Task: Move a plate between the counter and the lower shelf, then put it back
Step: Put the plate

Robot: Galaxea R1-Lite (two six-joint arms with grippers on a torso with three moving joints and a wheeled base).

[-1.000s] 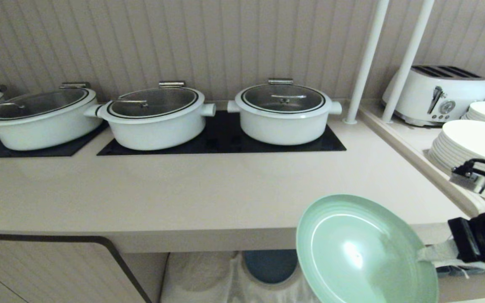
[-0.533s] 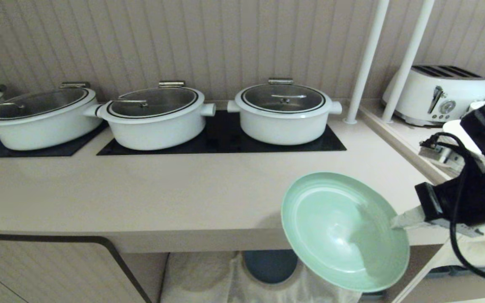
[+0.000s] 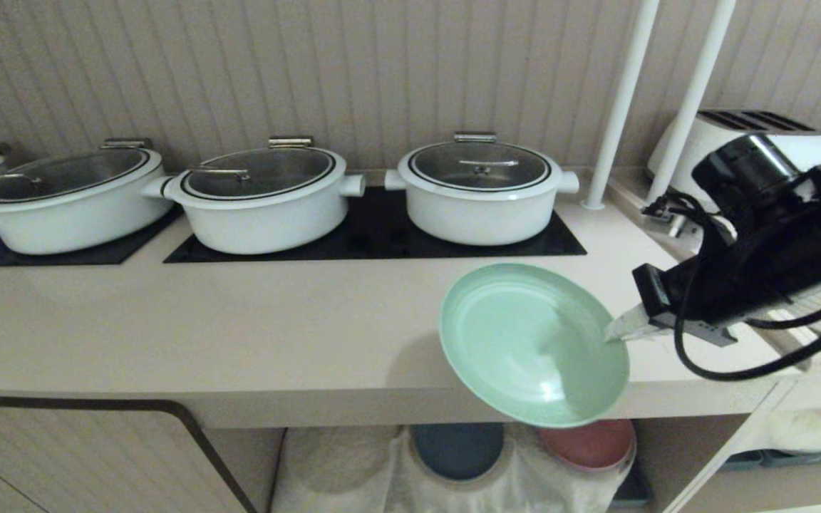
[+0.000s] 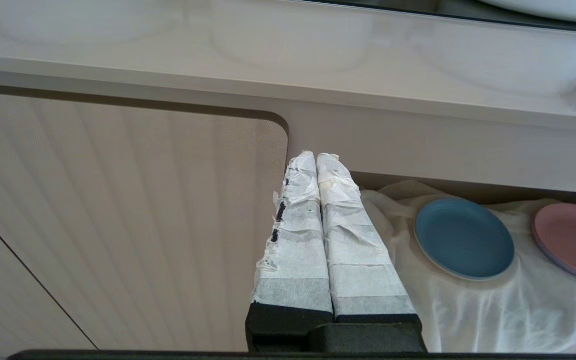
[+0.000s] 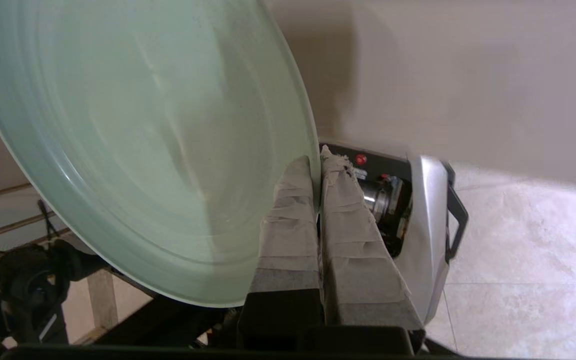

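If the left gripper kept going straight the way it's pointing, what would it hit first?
Probably the beige front edge of the counter, just above the opening of the lower shelf. The left gripper, jaws shut, aims at that corner beside the ribbed cabinet door, though depth is hard to judge.

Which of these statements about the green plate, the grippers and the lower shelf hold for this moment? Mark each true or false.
1. The right gripper pinches the mint-green plate by its rim. True.
2. The plate lies flat on the counter. False: it is held tilted in the air over the counter's front edge.
3. A blue plate and a pink plate lie on the white cloth in the lower shelf. True.
4. The left gripper holds the blue plate. False: it is shut on nothing, beside the shelf.
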